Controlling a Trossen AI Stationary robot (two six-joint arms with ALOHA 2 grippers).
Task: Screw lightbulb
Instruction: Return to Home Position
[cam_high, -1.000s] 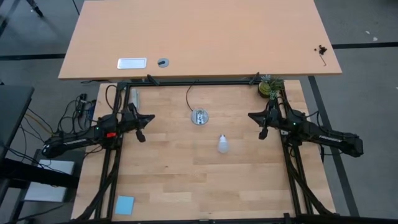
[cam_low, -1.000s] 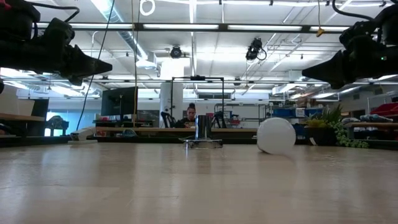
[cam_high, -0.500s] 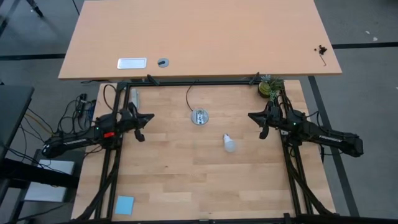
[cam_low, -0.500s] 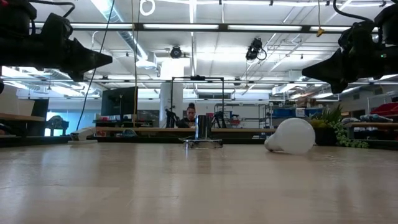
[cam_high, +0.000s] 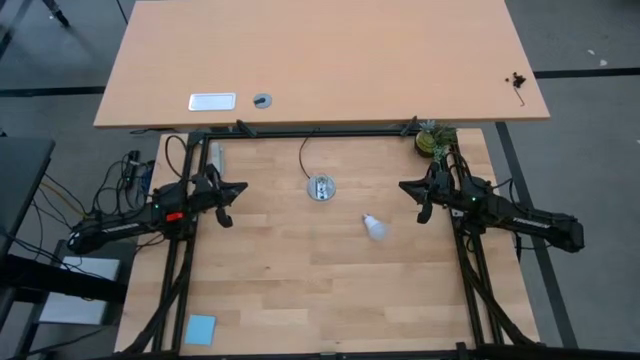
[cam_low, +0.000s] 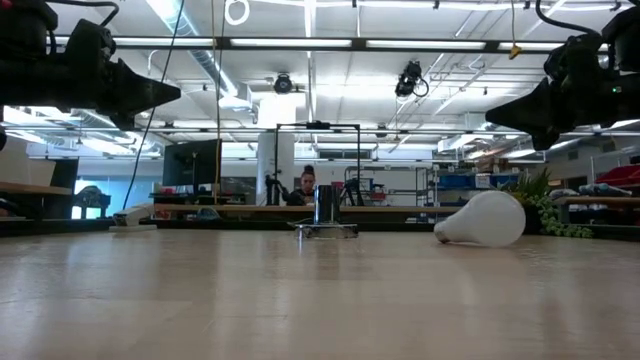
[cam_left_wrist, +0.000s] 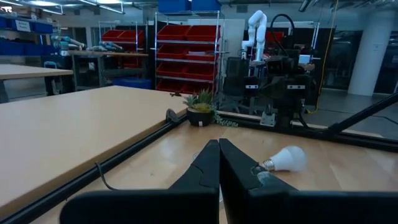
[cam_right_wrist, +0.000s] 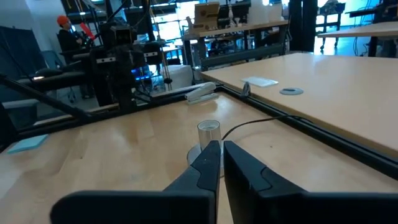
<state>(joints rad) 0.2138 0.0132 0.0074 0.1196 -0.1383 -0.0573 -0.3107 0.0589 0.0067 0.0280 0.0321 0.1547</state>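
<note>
From above, we see the lightbulb lying on its side on the wooden table, right of centre, its grey screw base pointing toward the round silver socket, from which it lies well apart. A black cord runs from the socket to the table's far edge. The left gripper hangs by the left edge and the right gripper by the right edge, each pointing inward, neither touching anything. A small potted plant stands at the far right corner, and a blue card lies at the near left corner

At table height, we find the bulb resting on the wood to the right of the upright socket, both grippers raised well above the surface; a person sits in the room beyond

Through the left wrist camera, that gripper's fingers are pressed together with nothing between them, the bulb on the table past them

Through the right wrist camera, its fingers are closed to a bare slit and hold nothing, the socket standing straight ahead of them
</note>
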